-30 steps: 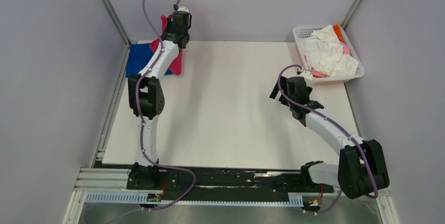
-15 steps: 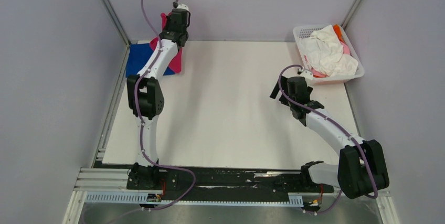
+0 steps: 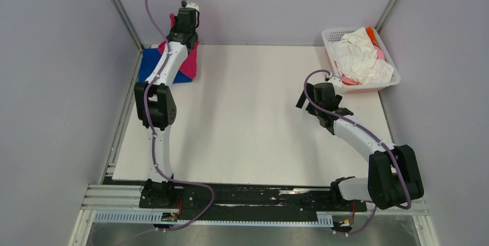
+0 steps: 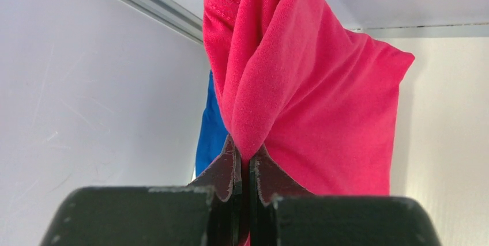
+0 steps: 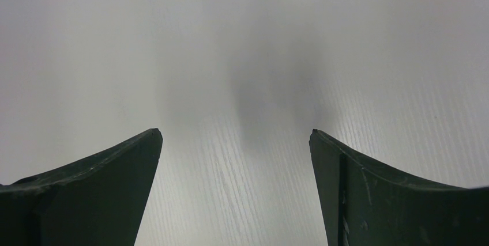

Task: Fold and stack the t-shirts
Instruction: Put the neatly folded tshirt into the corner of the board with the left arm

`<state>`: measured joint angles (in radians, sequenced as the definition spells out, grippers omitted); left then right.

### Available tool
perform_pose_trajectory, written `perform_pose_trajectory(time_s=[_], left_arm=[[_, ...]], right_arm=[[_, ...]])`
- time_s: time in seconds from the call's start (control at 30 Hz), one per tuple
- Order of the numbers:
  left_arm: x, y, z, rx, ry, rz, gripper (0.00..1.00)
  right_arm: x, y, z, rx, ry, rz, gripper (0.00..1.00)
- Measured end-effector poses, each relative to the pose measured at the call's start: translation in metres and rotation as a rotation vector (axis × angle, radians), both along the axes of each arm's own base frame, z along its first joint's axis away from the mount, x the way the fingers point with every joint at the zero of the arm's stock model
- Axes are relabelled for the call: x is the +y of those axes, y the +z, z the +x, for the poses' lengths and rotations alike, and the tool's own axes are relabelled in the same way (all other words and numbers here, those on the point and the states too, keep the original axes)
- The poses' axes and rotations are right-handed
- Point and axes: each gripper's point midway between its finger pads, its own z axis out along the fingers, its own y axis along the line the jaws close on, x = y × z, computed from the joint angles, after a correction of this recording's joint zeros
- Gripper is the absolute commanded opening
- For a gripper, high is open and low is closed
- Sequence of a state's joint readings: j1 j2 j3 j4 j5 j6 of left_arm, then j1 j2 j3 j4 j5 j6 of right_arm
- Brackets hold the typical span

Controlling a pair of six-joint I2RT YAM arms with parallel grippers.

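The top camera sits high above and behind the arm bases and looks down and forward over the whole bench (image 3: pixel 248 119), from far. The left wrist camera sits just behind the left fingers (image 4: pixel 228 168) and looks along them, very near to the red shirt (image 4: pixel 323 96), with the blue shirt (image 4: pixel 209 136) behind it. The right wrist camera looks down between the right fingers (image 5: pixel 104 188) at the bench, from near. The top view shares both shirts with the left wrist view, and the bench with the right one
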<state>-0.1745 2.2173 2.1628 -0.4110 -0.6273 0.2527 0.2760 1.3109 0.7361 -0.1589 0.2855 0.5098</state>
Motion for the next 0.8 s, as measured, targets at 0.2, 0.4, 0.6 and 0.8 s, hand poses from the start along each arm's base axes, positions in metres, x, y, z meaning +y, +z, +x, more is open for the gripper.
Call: perform_pose_trajectory(time_s=[0.2,0.4,0.6,0.8], left_arm=[[0.021,-0.008,0.001,0.012,0.017,-0.010,0.00],[0.047,-0.024,0.007,0.022,0.041,-0.032,0.00],[0.074,-0.054,0.012,0.045,0.073,-0.046,0.00],[0.093,-0.088,0.018,0.060,0.115,-0.074,0.00]], right_arm=[[-0.001,-0.006,0.004,0.021,-0.006,-0.007,1.00],[-0.001,-0.009,0.008,0.031,-0.008,-0.009,1.00],[-0.001,-0.007,0.009,0.027,-0.011,-0.009,1.00],[-0.001,-0.012,0.009,0.040,-0.010,-0.013,1.00]])
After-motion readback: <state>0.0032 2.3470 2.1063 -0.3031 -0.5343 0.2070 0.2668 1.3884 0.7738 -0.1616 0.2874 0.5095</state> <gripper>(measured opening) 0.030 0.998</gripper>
